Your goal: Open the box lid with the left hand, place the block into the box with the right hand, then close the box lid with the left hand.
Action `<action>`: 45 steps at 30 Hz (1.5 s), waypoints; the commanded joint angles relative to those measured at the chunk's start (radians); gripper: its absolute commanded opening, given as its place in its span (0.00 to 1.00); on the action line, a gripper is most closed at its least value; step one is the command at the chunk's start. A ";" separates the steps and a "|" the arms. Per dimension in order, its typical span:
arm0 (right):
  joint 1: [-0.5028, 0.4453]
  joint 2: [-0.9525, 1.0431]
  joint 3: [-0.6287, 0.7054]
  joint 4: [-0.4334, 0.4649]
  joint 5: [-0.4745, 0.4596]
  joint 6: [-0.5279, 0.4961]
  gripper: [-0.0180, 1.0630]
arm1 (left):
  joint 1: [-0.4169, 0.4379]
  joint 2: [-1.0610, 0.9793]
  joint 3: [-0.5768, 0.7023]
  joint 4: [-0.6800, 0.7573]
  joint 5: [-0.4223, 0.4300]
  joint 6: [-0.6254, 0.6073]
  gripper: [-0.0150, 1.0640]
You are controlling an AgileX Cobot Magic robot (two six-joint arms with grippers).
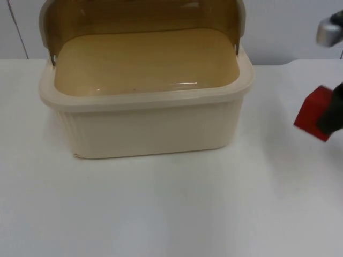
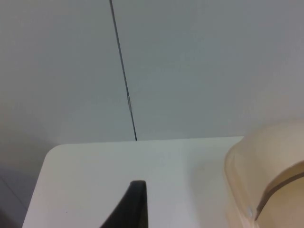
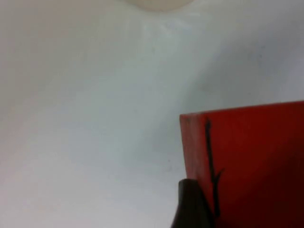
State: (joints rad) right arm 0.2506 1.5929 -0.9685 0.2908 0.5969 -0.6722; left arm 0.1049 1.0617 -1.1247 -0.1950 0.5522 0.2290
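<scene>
The cream plastic box (image 1: 150, 128) stands at the middle back of the table, with its brown see-through lid (image 1: 139, 16) swung up behind it and the inside bare. My right gripper (image 1: 328, 119) is at the table's right edge, shut on the red block (image 1: 312, 113), which hangs tilted to the right of the box. In the right wrist view the red block (image 3: 251, 161) sits against a black fingertip (image 3: 192, 206) above the white table. A black fingertip (image 2: 134, 204) of my left gripper is high above the table, facing the wall.
The grey partition wall (image 2: 190, 61) with a dark vertical seam (image 2: 124, 80) rises just behind the table's rounded back corner. White table top (image 1: 171, 209) stretches in front of the box.
</scene>
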 commanded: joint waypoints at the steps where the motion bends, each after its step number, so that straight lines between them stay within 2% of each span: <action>1: 0.003 -0.064 -0.006 -0.042 0.045 0.042 0.02 | -0.004 -0.003 0.001 0.004 -0.001 -0.005 0.98; 2: 0.003 -0.131 -0.006 -0.087 0.077 0.084 0.02 | -0.004 -0.003 0.001 0.004 0.001 -0.005 0.98; 5: 0.003 -0.212 -0.006 -0.140 0.125 0.133 0.02 | -0.004 -0.003 0.001 0.004 0.001 -0.005 0.98; 9: 0.003 -0.357 -0.006 -0.142 0.180 0.165 0.02 | -0.004 -0.003 0.001 0.002 0.001 -0.005 0.98; 13: 0.003 -0.467 -0.006 -0.121 0.195 0.197 0.02 | -0.004 -0.003 0.001 0.002 0.001 -0.005 0.98; 16: 0.003 -0.542 -0.006 -0.002 0.193 0.165 0.02 | -0.004 -0.003 0.001 0.002 0.001 -0.005 0.98; 17: 0.003 -0.542 -0.006 -0.002 0.193 0.165 0.02 | -0.004 -0.003 0.001 0.002 0.001 -0.005 0.98; 20: 0.003 -0.566 -0.006 0.227 0.181 0.067 0.02 | -0.004 -0.003 0.001 0.002 0.001 -0.005 0.98; 21: 0.003 -0.557 -0.006 0.344 0.181 0.023 0.02 | -0.004 -0.003 0.001 0.002 0.001 -0.005 0.98; 22: 0.003 -0.557 -0.006 0.344 0.181 0.023 0.02 | -0.004 -0.003 0.001 0.002 0.001 -0.005 0.98; 24: 0.017 -0.534 -0.006 0.460 0.166 -0.020 0.02 | -0.004 -0.003 0.001 0.002 0.001 -0.005 0.98; 26: 0.064 -0.496 -0.006 0.488 0.108 -0.020 0.02 | -0.004 -0.003 0.001 0.000 0.000 -0.005 0.98; 27: 0.064 -0.496 -0.006 0.488 0.108 -0.020 0.02 | -0.004 -0.003 0.001 0.000 0.000 -0.005 0.98; 31: 0.191 -0.405 -0.006 0.442 0.010 -0.023 0.02 | -0.004 -0.003 0.001 -0.001 -0.009 -0.005 0.98; 32: 0.191 -0.405 -0.006 0.442 0.010 -0.023 0.02 | -0.004 -0.003 0.001 -0.001 -0.009 -0.005 0.98; 33: 0.234 -0.372 -0.006 0.409 -0.037 -0.023 0.02 | -0.004 -0.003 0.001 -0.001 -0.009 -0.005 0.98; 35: 0.332 -0.289 -0.006 0.321 -0.200 -0.019 0.02 | -0.004 -0.003 0.001 -0.001 -0.009 -0.005 0.98; 36: 0.332 -0.289 -0.006 0.321 -0.200 -0.019 0.02 | -0.004 -0.003 0.001 -0.001 -0.009 -0.005 0.98; 38: 0.393 -0.213 -0.006 0.275 -0.357 -0.016 0.02 | -0.004 -0.003 0.001 -0.001 -0.009 -0.005 0.98; 40: 0.417 -0.141 -0.006 0.273 -0.526 -0.005 0.02 | -0.004 -0.003 0.001 -0.001 -0.009 -0.005 0.98; 41: 0.417 -0.141 -0.006 0.273 -0.526 -0.005 0.02 | -0.004 -0.003 0.001 -0.001 -0.009 -0.005 0.98; 43: 0.423 -0.053 -0.006 0.279 -0.673 0.060 0.02 | -0.004 -0.003 0.001 -0.001 -0.009 -0.005 0.98; 45: 0.423 0.012 -0.006 0.316 -0.744 0.063 0.02 | -0.004 -0.003 0.001 -0.001 -0.009 -0.005 0.98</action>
State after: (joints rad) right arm 0.6656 1.5446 -0.9685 0.5768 -0.0277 -0.6271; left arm 0.1049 1.0617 -1.1247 -0.1950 0.5539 0.2290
